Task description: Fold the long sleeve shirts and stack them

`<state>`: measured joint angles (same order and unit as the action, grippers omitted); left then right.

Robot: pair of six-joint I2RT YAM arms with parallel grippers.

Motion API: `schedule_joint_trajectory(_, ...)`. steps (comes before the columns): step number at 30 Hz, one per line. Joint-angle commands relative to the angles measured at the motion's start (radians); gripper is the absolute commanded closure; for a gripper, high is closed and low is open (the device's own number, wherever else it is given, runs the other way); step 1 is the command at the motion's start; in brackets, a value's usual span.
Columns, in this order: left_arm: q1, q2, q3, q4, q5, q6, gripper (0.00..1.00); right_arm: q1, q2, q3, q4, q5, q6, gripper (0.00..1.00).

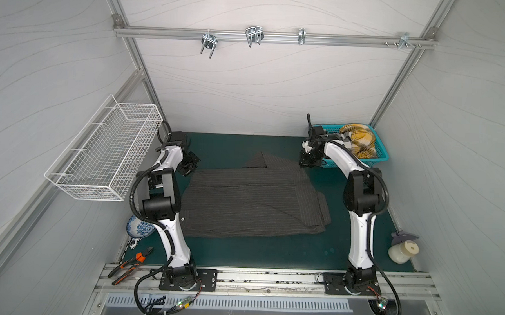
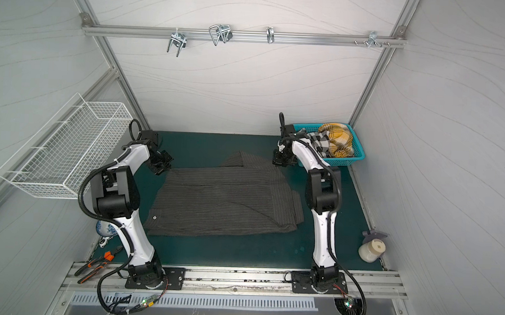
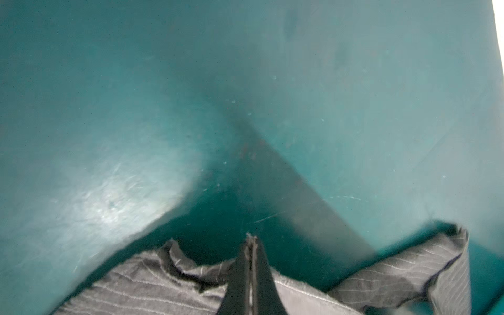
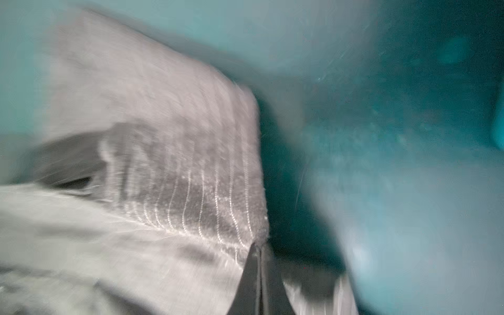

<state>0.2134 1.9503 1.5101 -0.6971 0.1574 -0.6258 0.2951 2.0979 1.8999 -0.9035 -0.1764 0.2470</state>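
My left gripper [image 3: 251,241] is pinched fully shut on the far left edge of the charcoal shirt [image 1: 252,205]. In the wrist view the pinstriped cloth rises on both sides of my closed fingers. Its ragged edge is lifted off the green mat [image 1: 256,252], with shadow under it.

My right gripper [image 4: 258,246] is closed just as tight on the shirt's far right corner. The stripes run right up to my fingertips and cloth shows on either side of them. That view is blurred, so I cannot tell how deep the bite is.

The shirt lies spread in the middle of the mat between my two arms, with one flap pointing toward the back wall and doubled layers along its right edge. Bare mat lies open beyond its far edge, and a wide strip is free in front of its near edge.

On the right, the teal basket [image 1: 383,156] sits just beside my right gripper. It holds the yellow plaid shirt [image 1: 360,139] and the black-and-white plaid shirt [image 2: 319,140]. On the left, the white wire basket [image 1: 105,157] hangs from the side wall close to my left arm.
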Motion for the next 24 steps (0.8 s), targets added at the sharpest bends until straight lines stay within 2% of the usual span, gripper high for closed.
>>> schedule_joint_trajectory(1,-0.010,-0.106,-0.061,0.065,0.075,-0.032,1.00,0.003,-0.155,-0.109,0.054,-0.061,0.055,1.00)
schedule_joint_trajectory(5,0.003,-0.268,-0.224,0.133,0.086,-0.069,1.00,0.015,-0.271,-0.232,0.084,-0.111,0.102,1.00)
schedule_joint_trajectory(10,0.016,-0.477,-0.416,0.152,0.004,-0.070,1.00,0.036,-0.365,-0.374,0.071,-0.086,0.149,1.00)
schedule_joint_trajectory(13,0.021,-0.552,-0.539,0.178,-0.044,-0.068,1.00,0.035,-0.398,-0.490,0.106,-0.071,0.167,1.00)
schedule_joint_trajectory(18,0.114,-0.544,-0.645,0.196,-0.025,-0.072,1.00,0.026,-0.422,-0.631,0.116,0.006,0.204,1.00)
schedule_joint_trajectory(24,0.162,-0.515,-0.634,0.186,0.009,-0.061,1.00,0.013,-0.485,-0.722,0.127,0.022,0.225,1.00)
